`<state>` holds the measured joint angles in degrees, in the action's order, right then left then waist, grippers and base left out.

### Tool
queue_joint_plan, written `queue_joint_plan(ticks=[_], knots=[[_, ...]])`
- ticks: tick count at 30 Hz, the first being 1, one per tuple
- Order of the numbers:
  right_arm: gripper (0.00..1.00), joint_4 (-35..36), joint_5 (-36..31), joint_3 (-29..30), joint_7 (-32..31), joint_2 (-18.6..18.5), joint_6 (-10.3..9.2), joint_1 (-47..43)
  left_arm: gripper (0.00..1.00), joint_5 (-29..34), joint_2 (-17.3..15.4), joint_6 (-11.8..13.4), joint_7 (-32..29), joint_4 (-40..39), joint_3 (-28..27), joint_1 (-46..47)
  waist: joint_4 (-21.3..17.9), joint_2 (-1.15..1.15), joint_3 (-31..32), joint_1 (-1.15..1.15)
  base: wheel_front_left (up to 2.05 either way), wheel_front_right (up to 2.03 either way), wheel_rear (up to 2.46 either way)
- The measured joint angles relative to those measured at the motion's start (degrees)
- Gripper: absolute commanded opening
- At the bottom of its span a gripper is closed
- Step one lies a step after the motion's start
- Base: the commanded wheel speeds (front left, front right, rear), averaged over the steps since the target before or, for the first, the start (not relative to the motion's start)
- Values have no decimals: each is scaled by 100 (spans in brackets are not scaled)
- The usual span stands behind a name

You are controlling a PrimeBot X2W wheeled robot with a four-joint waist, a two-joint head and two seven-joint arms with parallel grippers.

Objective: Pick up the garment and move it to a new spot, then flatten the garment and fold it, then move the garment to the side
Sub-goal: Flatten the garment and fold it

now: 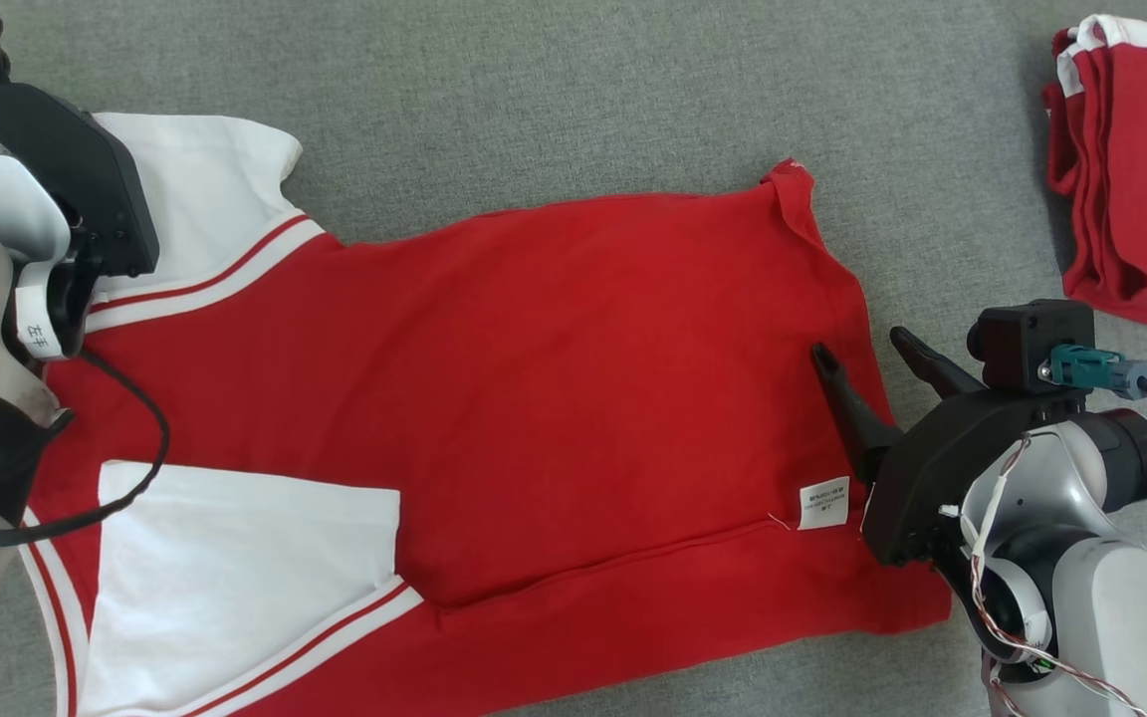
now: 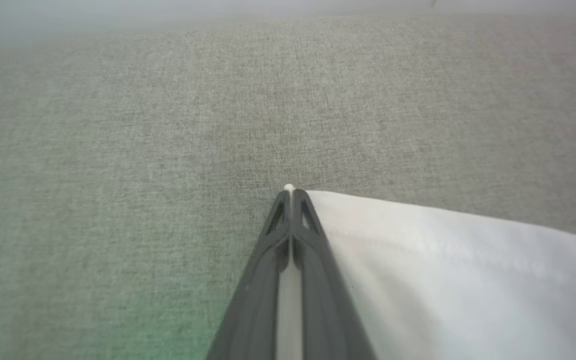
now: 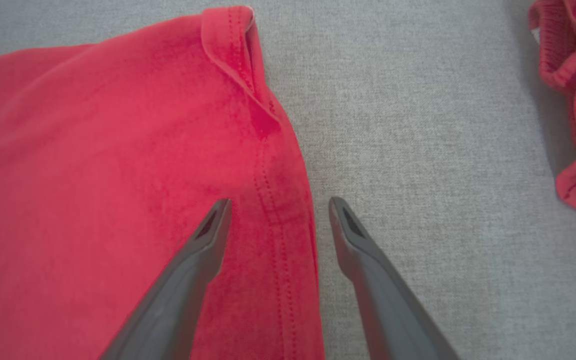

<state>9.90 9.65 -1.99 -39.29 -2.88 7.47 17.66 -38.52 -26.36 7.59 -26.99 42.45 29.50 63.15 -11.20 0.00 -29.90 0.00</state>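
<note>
- On grey bench (image 1: 573, 90): garment (image 1: 554, 378), red and white, spread flat.
- At garment's white sleeve (image 2: 443, 260): left gripper (image 2: 290, 192), fingers together, clamped on sleeve edge.
- Over garment's red hem (image 3: 280, 235): right gripper (image 3: 278, 210), fingers apart, straddling it.

Grey cloth surface (image 1: 573, 80): red garment (image 1: 583, 398) spread, folded pile (image 1: 1136, 179) apart

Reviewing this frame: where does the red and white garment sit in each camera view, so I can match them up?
Head view: the garment lies spread across the centre and left.
Left wrist view: its white sleeve is at lower right, pinched in the shut left pincer.
Right wrist view: its red hem runs up the centre, between the open right pincer's fingers.
Shared landmark: the grey cloth surface.
</note>
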Motion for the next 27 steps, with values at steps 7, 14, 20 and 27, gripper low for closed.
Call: queue_joint_plan(ticks=[7, 14, 20, 27], knots=[[100, 10, -80, 20, -52, -1, 0, 140, 0, -163, -4, -67, 42, -90, -108, -58, 20, 0, -44, 0, 0, 0, 0], [100, 99, -809, 186, -110, -1, 0, 678, 0, -486, -41, -115, 120, -416, -361, -140, 125, 0, -69, 0, 0, 0, 0], [100, -42, -1324, 253, -271, 0, 0, 927, 0, -676, -149, -153, 73, -860, -479, -311, 262, 0, -119, 1, 0, 0, 0], [100, 85, -1289, 286, -135, 1, 0, 1288, 0, -725, -226, -53, 31, -1226, -502, -510, 411, 1, -120, 1, 0, 0, 0]])
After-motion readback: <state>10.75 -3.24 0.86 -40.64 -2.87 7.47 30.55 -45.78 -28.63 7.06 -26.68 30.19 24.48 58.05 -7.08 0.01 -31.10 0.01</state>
